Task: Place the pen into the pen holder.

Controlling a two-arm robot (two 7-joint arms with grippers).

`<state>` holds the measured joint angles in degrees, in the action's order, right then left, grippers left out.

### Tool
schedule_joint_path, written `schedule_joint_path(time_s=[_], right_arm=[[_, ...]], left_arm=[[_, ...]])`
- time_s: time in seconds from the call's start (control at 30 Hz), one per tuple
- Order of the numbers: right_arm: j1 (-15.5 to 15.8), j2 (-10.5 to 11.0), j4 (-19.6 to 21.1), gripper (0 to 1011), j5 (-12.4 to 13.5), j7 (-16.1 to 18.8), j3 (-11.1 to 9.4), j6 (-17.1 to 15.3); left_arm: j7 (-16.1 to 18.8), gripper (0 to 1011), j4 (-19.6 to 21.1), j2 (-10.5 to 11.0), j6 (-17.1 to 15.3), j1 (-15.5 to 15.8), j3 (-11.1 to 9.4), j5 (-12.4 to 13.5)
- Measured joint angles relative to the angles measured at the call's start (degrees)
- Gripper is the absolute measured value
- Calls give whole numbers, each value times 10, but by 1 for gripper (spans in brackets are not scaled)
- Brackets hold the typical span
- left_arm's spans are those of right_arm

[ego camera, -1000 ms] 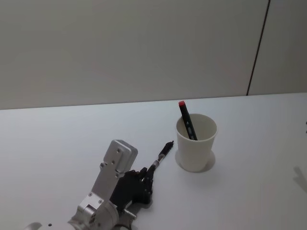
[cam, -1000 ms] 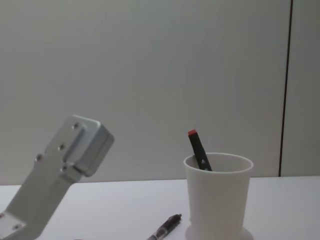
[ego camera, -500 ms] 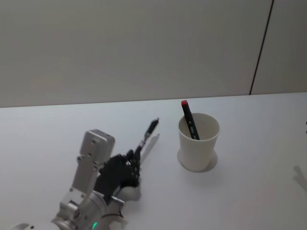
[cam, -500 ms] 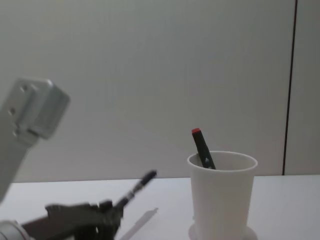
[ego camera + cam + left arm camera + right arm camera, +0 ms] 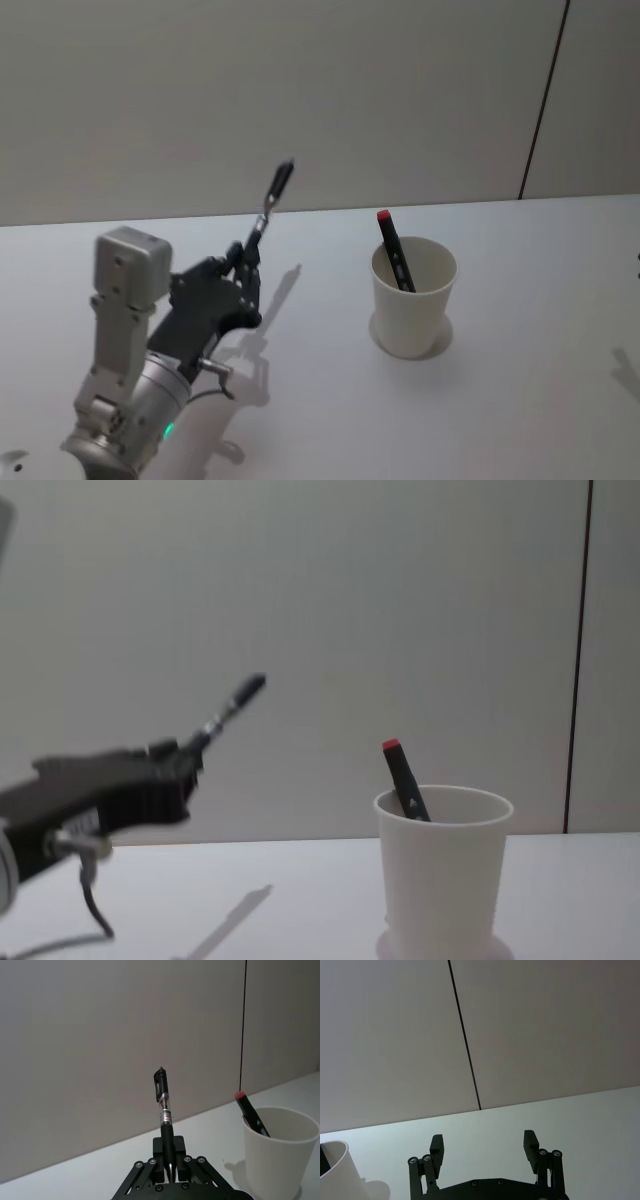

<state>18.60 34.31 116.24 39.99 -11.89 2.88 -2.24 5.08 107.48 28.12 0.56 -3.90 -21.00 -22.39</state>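
Right gripper point(image 5: 484, 1139) pointing across white tabletop point(image 5: 590, 1115) toward wall, holding nothing. Black fingers point(image 5: 437, 1146) standing wide apart, bare tabletop showing between them. Pen holder point(image 5: 334, 1172) standing on tabletop off to one side of gripper, apart from nearer finger, partly cut by frame edge; curved rim and white wall showing. Holder casting soft shadow point(image 5: 375, 1187) on tabletop toward gripper. Tabletop's far edge meeting pale wall point(image 5: 545, 1025). Thin dark seam point(image 5: 464, 1035) running up wall from far edge, slanting.

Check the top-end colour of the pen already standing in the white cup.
Red, on a black pen; clearest in the head view.
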Motion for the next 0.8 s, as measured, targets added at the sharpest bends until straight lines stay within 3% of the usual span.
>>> schedule_joint_path(time_s=[0.4, 0.8], right_arm=[[-5, -3, 2, 1002, 5, 4, 0, -3], [-37, -24, 21, 1002, 63, 38, 5, -34]], left_arm=[[-2, 130, 27, 3, 70, 9, 22, -4], [-27, 130, 45, -9, 141, 38, 46, -4]])
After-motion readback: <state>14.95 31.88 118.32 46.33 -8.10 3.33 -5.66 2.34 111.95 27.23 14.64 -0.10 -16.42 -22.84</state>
